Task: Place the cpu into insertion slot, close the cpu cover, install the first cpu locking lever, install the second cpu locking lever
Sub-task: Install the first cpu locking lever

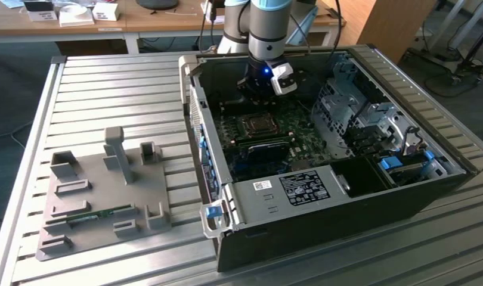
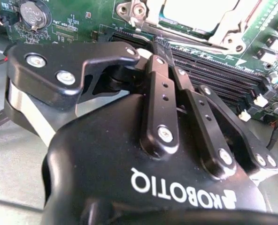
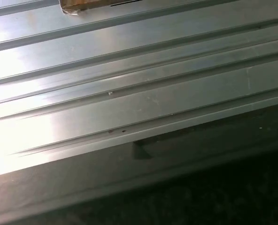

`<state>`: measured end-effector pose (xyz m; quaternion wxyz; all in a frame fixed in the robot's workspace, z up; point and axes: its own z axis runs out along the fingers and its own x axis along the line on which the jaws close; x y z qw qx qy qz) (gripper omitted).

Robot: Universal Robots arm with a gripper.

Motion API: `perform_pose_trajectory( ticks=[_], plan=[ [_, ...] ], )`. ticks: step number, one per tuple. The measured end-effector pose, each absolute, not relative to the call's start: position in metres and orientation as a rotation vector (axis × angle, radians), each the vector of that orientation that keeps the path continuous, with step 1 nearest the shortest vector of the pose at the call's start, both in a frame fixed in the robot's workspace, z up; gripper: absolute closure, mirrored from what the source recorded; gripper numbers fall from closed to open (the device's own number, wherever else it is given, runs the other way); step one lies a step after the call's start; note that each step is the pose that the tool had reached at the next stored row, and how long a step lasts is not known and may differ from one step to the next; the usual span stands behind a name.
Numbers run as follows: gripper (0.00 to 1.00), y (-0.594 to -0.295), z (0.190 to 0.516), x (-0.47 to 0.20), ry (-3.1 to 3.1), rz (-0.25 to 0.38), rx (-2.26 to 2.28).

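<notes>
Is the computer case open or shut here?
Open. In the exterior view the case lies on its side with no side panel on top, leaving the motherboard inside exposed.

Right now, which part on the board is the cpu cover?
Find the open computer case on the slatted table. On its green motherboard, below the gripper in the exterior view, lies the cpu cover: a square silvery frame, unlike the long dark memory slots alongside.
</notes>
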<state>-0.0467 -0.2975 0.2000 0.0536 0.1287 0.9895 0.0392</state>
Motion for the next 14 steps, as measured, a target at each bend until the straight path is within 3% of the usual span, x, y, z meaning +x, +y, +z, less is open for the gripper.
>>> perform_pose_trajectory(
  ticks=[14],
  plan=[
    [0.89, -0.2975, 0.2032, -0.0467, 3.002, 0.155, 0.429]
  ],
)
